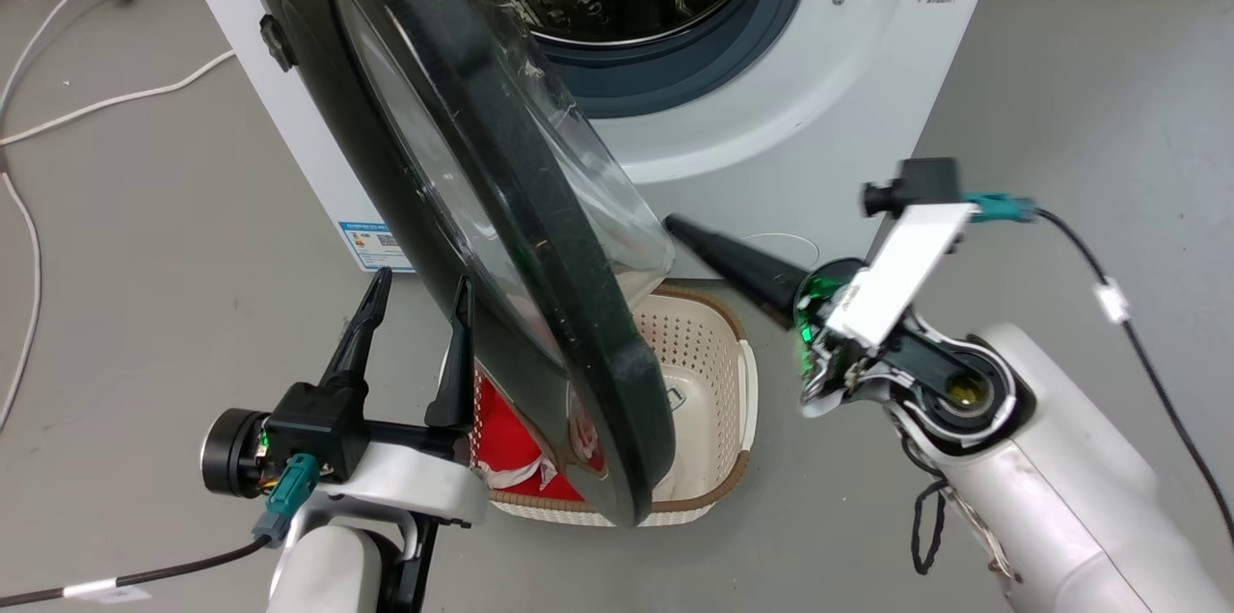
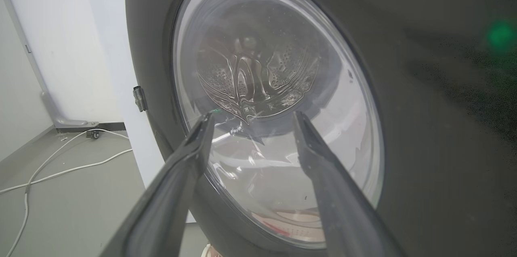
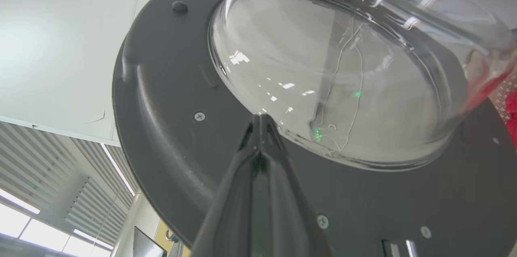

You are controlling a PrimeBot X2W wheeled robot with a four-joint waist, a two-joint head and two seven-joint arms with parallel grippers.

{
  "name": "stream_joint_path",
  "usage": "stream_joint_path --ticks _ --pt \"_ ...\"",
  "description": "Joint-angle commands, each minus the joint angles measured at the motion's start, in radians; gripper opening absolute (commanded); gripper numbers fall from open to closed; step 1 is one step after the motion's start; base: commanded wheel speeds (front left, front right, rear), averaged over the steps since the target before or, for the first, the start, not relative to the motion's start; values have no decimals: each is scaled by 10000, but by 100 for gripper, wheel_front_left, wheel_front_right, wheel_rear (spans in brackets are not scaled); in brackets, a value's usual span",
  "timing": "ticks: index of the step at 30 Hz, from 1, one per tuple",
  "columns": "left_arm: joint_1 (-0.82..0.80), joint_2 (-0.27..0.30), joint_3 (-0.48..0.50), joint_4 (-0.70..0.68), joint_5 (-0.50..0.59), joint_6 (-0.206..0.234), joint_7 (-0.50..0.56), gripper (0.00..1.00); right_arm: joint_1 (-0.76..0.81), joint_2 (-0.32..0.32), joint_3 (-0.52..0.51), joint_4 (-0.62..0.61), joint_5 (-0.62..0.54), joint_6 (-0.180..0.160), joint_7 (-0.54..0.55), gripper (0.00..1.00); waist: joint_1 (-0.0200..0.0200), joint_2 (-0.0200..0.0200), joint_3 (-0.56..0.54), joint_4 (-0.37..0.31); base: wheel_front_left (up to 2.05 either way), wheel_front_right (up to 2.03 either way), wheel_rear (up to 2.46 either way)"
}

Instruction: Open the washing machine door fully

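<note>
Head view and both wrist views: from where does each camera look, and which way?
Head view: from the head, down onto the washing machine door; left pincer and right pincer show.
Left wrist view: along its open fingers at the door's outer face.
Right wrist view: along its shut fingers, up at the door's inner side and glass bowl.
Shared: both wrist views see the same door, from opposite sides.

Head view: high up, looking down on the washing machine door (image 1: pixel 540 247) edge-on, left end effector (image 1: pixel 424 279) and right end effector (image 1: pixel 675 226) on either side. Left wrist view: close, facing the door's outer face just past its fingertips. Right wrist view: very close, tilted up at the inner side. All three share the door.
</note>
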Motion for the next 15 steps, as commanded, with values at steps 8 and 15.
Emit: stream_joint_path --ticks 8,15 --pt "247 -3 121 14 21 65 -25 100 1604 -671 -1125 -1047 -1535 0 -3117 0 1 0 -139 -120 0 0 0" --pt "306 -5 196 95 -4 67 -25 100 3184 -1099 -1936 -1288 -2559 0 -5437 45 1 0 -272 -188 0 0 0"
